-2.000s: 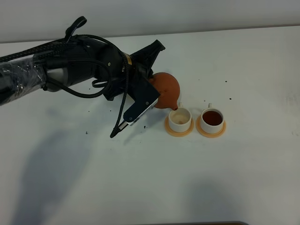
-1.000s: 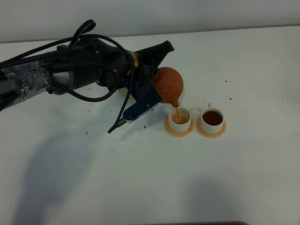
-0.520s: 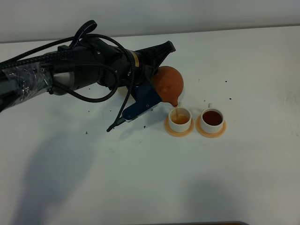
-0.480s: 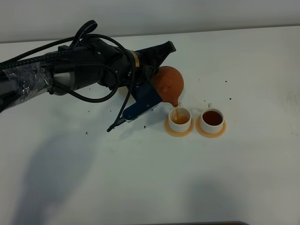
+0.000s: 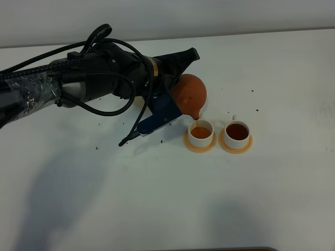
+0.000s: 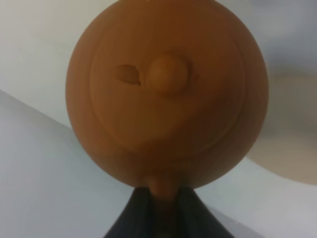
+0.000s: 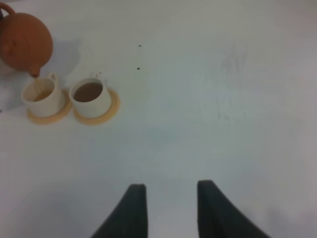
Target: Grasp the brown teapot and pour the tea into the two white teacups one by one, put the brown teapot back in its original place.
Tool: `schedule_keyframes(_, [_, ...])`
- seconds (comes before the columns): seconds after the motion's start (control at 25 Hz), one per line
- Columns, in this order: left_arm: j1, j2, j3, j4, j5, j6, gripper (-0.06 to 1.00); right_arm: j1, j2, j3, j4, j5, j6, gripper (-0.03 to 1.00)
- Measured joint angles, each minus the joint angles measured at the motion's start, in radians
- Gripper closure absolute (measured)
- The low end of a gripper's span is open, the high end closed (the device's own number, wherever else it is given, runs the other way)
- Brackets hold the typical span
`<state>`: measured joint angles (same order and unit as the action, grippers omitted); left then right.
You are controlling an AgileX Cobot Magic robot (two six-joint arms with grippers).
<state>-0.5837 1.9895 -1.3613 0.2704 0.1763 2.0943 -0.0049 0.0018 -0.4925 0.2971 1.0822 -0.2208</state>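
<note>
brown teapot (image 5: 192,93) hangs tilted above the white surface (image 5: 209,198), its handle pinched tight between the left fingers (image 6: 132,218). its spout points down over the near teacup (image 5: 201,132), which holds orange-brown tea; the far teacup (image 5: 237,130), just beyond, holds darker tea. each sits on an orange coaster (image 5: 200,149). the right fingers (image 7: 133,208) stand parted and empty, well apart from the teapot.

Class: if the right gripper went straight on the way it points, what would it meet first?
Probably just bare white table: nothing lies ahead of the right gripper. The two white teacups and brown teapot sit off to one side. Depth is uncertain.
</note>
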Motion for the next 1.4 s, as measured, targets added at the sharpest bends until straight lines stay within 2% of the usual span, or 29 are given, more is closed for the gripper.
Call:
schedule_keyframes(0.28, [-0.015,-0.001,0.0,0.024,-0.022,0.0,0.83,0.0,0.0,0.0,0.0,0.0,0.0,0.73])
schedule_keyframes(1.4, [-0.034,-0.003,0.0,0.104,-0.005,0.0,0.83,0.0,0.0,0.0,0.0,0.0,0.0,0.73])
